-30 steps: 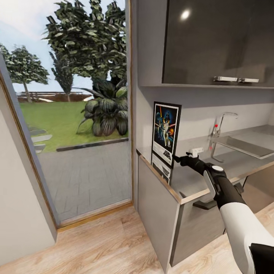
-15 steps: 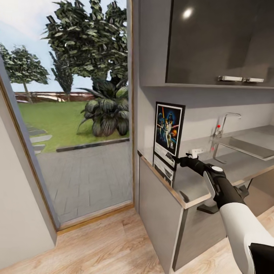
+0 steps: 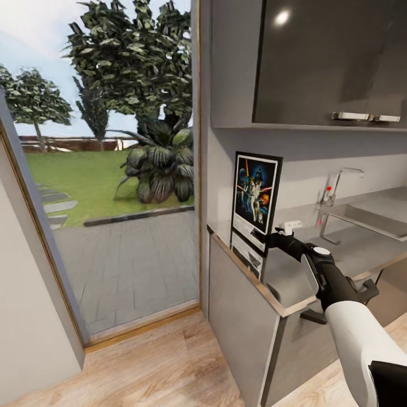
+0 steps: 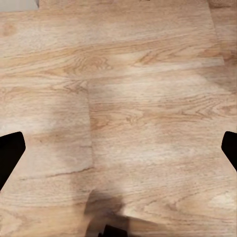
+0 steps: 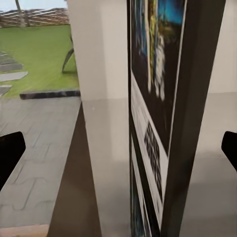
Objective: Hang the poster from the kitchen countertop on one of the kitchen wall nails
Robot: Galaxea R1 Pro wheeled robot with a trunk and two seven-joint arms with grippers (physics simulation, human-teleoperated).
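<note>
Upright on the kitchen countertop (image 3: 316, 265), the poster (image 3: 257, 195) shows no legible writing.

The poster (image 3: 257, 199) is still down on the kitchen countertop (image 3: 294, 268), upright at the right gripper (image 3: 265, 236); one second earlier its lower edge was just as near the slab. The head view is shifted slightly, so the camera is moved.
</note>
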